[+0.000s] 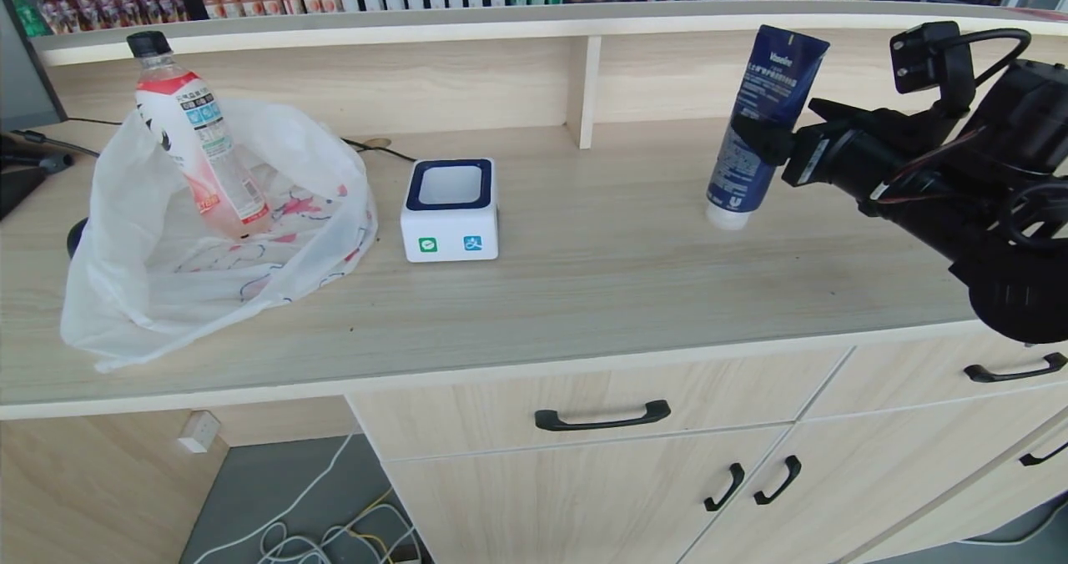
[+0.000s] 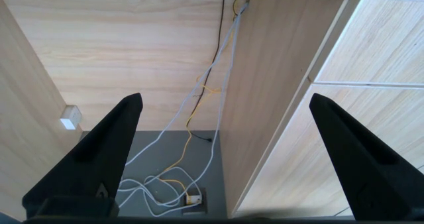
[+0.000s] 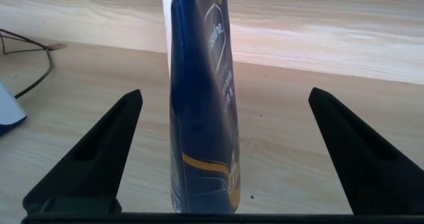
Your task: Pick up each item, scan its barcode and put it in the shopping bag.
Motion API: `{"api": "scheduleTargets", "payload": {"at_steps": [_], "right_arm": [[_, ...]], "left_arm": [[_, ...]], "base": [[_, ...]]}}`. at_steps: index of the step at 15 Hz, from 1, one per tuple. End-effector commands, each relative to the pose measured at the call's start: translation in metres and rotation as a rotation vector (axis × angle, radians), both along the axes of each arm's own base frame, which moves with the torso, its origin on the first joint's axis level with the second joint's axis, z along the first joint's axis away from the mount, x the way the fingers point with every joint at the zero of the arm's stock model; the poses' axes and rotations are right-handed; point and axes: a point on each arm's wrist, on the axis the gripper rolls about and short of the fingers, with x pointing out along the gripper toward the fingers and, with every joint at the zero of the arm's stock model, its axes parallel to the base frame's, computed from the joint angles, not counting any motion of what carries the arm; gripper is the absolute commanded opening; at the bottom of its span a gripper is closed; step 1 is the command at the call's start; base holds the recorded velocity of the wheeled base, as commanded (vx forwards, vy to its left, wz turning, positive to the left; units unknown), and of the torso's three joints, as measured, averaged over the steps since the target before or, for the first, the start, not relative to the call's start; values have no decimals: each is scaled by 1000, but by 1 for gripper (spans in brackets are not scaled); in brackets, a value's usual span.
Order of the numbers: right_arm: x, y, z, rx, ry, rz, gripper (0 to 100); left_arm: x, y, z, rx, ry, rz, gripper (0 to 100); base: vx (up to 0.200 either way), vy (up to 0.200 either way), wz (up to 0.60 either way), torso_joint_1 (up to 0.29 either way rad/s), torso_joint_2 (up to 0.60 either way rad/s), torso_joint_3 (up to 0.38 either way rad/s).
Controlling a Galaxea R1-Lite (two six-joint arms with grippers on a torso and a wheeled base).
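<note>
1. On the counter (image 1: 601, 289) sat one blue tube (image 1: 763, 122), one scanner (image 1: 450, 214), one shopping bag (image 1: 167, 297) and one bottle (image 1: 200, 143).
2. Tube stood on its white cap, slightly tilted, right of the scanner and well apart from it.
3. Bottle leaned inside the bag, left of the scanner.
4. Right gripper (image 3: 225, 98) was level with the tube's middle, fingers spread wide either side, not pinching it.
5. Left gripper (image 2: 225, 98) faced the recess under the counter, fingers wide, holding nothing, cables (image 2: 179, 184) on the floor beyond.
</note>
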Motion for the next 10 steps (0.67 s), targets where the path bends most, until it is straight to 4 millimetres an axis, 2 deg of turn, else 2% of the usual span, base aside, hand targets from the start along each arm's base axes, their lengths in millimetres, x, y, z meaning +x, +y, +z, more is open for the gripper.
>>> {"api": "scheduleTargets", "payload": {"at_steps": [1,4,10], "right_arm": [[9,3,-6,-2,15,3,100],[19,5,-11,-3,21,3,100],[27,6,-21,-6,45,5,100]], "left_arm": [[0,0,0,0,2,0,100],[0,0,0,0,0,0,100],[0,0,0,0,2,0,100]], "base": [[0,0,0,0,0,0],[0,0,0,0,0,0],[0,0,0,0,0,0]]}}
